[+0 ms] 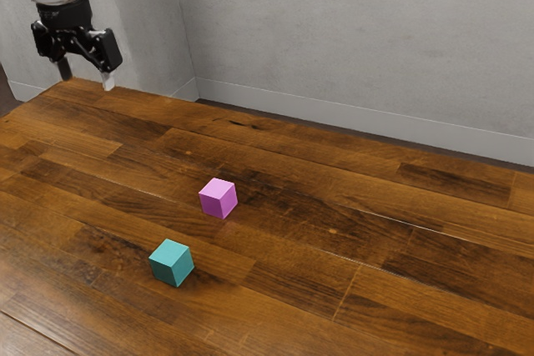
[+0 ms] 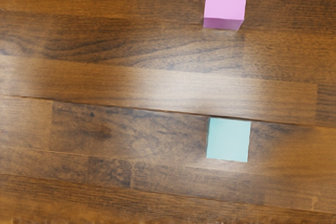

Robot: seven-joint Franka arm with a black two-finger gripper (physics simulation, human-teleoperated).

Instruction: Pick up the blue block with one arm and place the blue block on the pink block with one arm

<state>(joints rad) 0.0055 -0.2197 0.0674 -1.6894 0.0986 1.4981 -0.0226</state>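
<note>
1. A wooden tabletop [image 1: 400,231] of dark brown planks runs across the exterior view, the boards varying from reddish to nearly black, with strong grain.
2. A plain grey back wall [image 1: 350,22] stands beyond the tabletop's far edge, with a pale baseboard [image 1: 375,118] at its foot.
3. A second grey side wall [image 1: 150,31] meets the back wall in a corner [image 1: 190,89] toward the exterior view's left.
4. Light is soft and even, casting faint shadows on the boards.
5. In the wrist view the same tabletop [image 2: 105,192] shows a pale sheen [image 2: 157,85] across one plank, just beside a dark seam [image 2: 131,109] between boards.
</note>
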